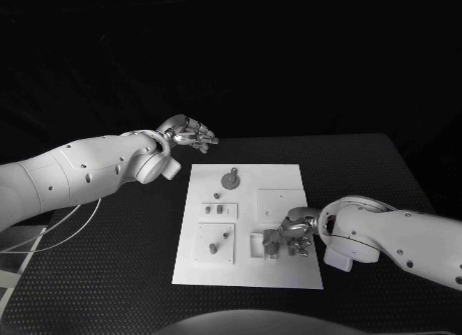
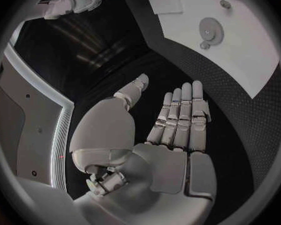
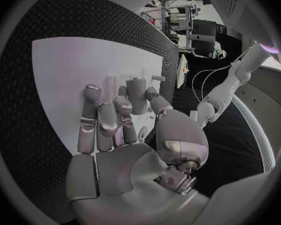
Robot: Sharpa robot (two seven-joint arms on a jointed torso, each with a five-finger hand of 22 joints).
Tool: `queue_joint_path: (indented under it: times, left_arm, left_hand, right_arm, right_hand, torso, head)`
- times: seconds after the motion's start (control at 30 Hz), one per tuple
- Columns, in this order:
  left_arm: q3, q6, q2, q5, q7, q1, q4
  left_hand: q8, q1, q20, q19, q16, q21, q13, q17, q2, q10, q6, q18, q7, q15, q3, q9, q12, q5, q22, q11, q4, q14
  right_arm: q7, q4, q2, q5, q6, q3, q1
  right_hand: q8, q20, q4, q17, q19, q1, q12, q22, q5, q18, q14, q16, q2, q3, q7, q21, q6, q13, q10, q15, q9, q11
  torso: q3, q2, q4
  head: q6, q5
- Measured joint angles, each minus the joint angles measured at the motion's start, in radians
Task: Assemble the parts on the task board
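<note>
Overhead, the task board (image 1: 253,209) lay in the middle of the black table (image 1: 392,167), long side running away from the robot. Left hand (image 1: 189,133) hung off the board, above the table just beyond the board's far left corner; the left wrist view showed its fingers (image 2: 181,117) straight and side by side, thumb apart, palm bare, nothing held. Right hand (image 1: 289,237) sat over the near right part of the board, thumb and fingers closed around a grey cylinder held above the board. From the head view the fingers partly covered it, and in the right wrist view the hand's own fingers (image 3: 109,120) hid most of what lay beneath them. The large grey cylinder (image 3: 136,91) showed between the thumb and fingertips in that view.

Parts seen elsewhere on the board: a gear-like disc (image 1: 231,180) near the far edge, also visible in the left wrist view (image 2: 210,31); two small pieces (image 1: 217,208) on a plate at mid-left; a short peg (image 1: 213,248) standing in the near left plate. Their finer shapes were too small to make out. A pale cable (image 1: 60,230) ran under the left arm, cut off at the picture's edge.
</note>
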Motion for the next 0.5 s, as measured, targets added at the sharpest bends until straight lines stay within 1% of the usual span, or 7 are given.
queue_joint_path:
  times: [0.07,0.23,0.37,0.5]
  left_arm:
    - [0.000,0.000,0.000,0.000,0.000,0.000,0.001]
    - [0.000,0.000,0.001,0.000,0.000,0.000,0.001]
    - [0.000,0.000,0.001,0.000,0.000,0.000,0.002]
    - [0.000,0.000,0.000,0.000,0.000,0.000,0.002]
  left_hand:
    - [0.000,0.000,0.000,0.000,0.000,0.000,0.000,0.000,0.000,0.000,0.000,0.006,0.000,0.000,0.000,0.000,0.000,0.000,0.000,0.000,0.000,0.000]
    - [0.000,0.000,0.000,0.000,-0.004,0.000,-0.001,0.000,0.000,0.000,0.000,0.007,0.000,0.000,0.000,0.000,0.000,0.000,0.000,0.000,0.000,0.000]
    - [0.000,0.000,0.000,0.000,-0.004,0.000,-0.001,0.000,0.000,0.000,0.000,0.007,0.000,0.000,0.000,0.000,0.000,0.000,0.000,0.000,0.000,0.000]
    - [0.000,0.000,0.000,0.000,-0.004,0.000,-0.001,0.001,0.000,0.000,0.000,0.007,0.000,0.000,0.000,0.000,0.000,0.000,0.000,0.000,0.000,0.000]
  right_arm:
    - [-0.003,-0.008,0.016,0.010,0.001,0.000,0.000]
    - [-0.010,-0.035,0.048,0.021,0.003,0.000,0.000]
    - [-0.016,-0.052,0.051,0.023,0.009,0.000,0.000]
    - [-0.021,-0.060,0.058,0.023,0.016,0.000,0.000]
  right_hand:
    - [0.000,0.000,0.000,0.000,0.000,0.000,0.000,0.000,0.000,0.000,0.000,0.000,0.000,0.000,0.001,0.000,0.002,0.000,0.000,0.000,0.000,0.000]
    - [-0.001,0.003,0.000,-0.002,0.000,-0.006,0.000,0.000,-0.001,0.000,0.000,0.000,0.006,0.000,0.003,0.000,0.003,-0.001,0.000,0.000,0.000,0.000]
    - [-0.001,0.003,0.000,-0.003,0.000,-0.007,0.000,0.000,-0.001,0.000,0.000,0.000,0.007,0.000,0.003,0.000,0.003,-0.002,0.000,0.000,0.000,0.000]
    - [-0.001,0.003,-0.003,-0.006,0.000,-0.011,0.000,0.000,-0.001,0.000,0.000,0.000,0.011,-0.003,0.003,0.000,0.003,-0.003,0.000,0.003,0.000,0.000]
  torso:
    - [-0.0004,0.000,0.0001]
    - [0.0000,0.000,0.0001]
    - [0.0006,0.000,0.0007]
    - [0.0006,0.000,0.0007]
  head:
    - [0.000,0.000]
    - [-0.001,0.000]
    - [-0.002,0.002]
    - [-0.004,0.004]
